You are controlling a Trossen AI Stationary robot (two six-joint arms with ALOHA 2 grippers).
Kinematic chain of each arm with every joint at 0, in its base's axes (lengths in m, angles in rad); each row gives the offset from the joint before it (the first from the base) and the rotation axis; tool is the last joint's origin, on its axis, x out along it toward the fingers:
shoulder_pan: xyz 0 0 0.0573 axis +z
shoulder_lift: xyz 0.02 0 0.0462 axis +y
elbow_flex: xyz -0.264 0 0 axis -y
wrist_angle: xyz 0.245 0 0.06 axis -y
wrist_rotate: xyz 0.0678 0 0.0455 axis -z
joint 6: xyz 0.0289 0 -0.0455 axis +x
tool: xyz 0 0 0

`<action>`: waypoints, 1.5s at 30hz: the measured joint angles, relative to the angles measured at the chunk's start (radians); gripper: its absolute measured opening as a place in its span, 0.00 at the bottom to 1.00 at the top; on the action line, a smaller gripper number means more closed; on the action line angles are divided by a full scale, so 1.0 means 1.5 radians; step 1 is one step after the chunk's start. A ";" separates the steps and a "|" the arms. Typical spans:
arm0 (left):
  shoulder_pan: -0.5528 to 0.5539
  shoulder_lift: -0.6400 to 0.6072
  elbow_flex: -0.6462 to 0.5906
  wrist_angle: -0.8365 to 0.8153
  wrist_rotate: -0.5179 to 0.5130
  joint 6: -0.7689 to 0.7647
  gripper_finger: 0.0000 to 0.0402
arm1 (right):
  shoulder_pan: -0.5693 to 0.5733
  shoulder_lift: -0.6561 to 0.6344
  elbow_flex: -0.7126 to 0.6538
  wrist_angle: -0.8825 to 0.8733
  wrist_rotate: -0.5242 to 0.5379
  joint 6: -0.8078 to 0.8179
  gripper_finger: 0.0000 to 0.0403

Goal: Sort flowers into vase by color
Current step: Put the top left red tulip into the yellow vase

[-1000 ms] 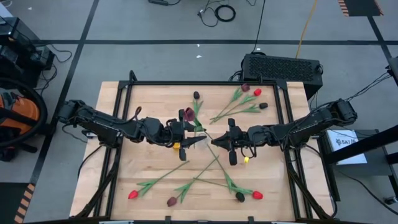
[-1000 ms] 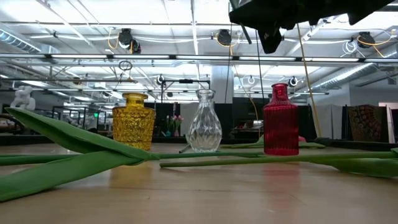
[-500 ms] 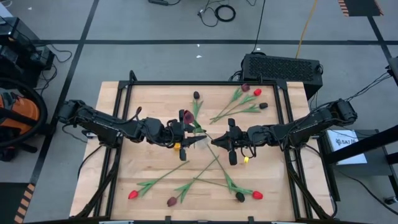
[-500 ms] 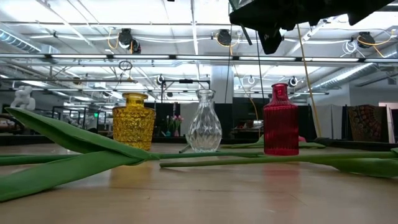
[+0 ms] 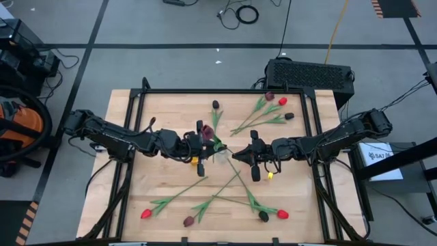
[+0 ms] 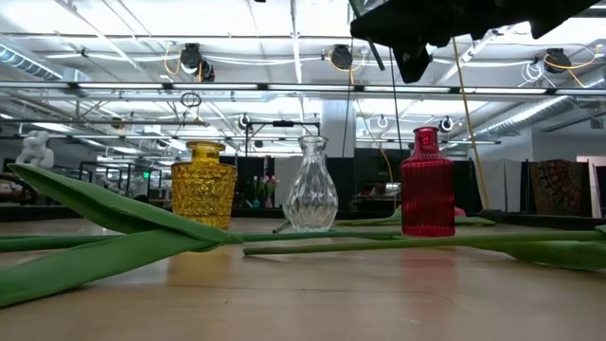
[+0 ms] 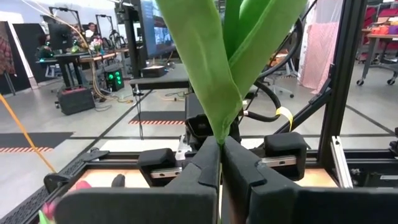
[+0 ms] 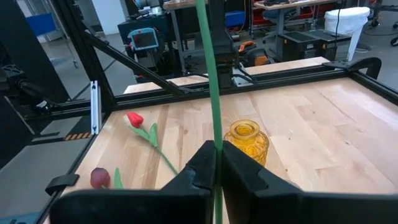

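Green tulip stem (image 8: 209,74) pinched upright between right pincer (image 8: 218,163) fingers.

A pale wooden desk (image 5: 164,174) sits inside a black frame (image 5: 225,91). Behind it stands a black perforated box (image 5: 311,74). Cables (image 5: 240,14) lie coiled on the grey floor (image 5: 136,27), and an orange-and-black object (image 5: 17,130) stands beside the desk.

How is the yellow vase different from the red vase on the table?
In the low view, the yellow vase is squat and wide with a short neck, while the red vase is taller, straighter and narrow-necked. The yellow vase stands on one side of the clear vase, the red vase on the other. Both are upright, ribbed, see-through glass, and no flowers show in either.
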 joint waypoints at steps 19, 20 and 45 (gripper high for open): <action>-0.005 -0.119 0.001 -0.264 0.000 -0.006 0.02 | 0.012 -0.001 0.000 -0.025 -0.023 0.036 0.30; -0.005 -0.123 0.001 -0.274 0.000 -0.006 0.02 | 0.012 -0.001 0.000 -0.026 -0.022 0.036 0.32; -0.018 -0.325 -0.166 -0.243 0.000 -0.071 0.02 | -0.040 -0.084 0.000 -0.008 0.039 -0.024 0.37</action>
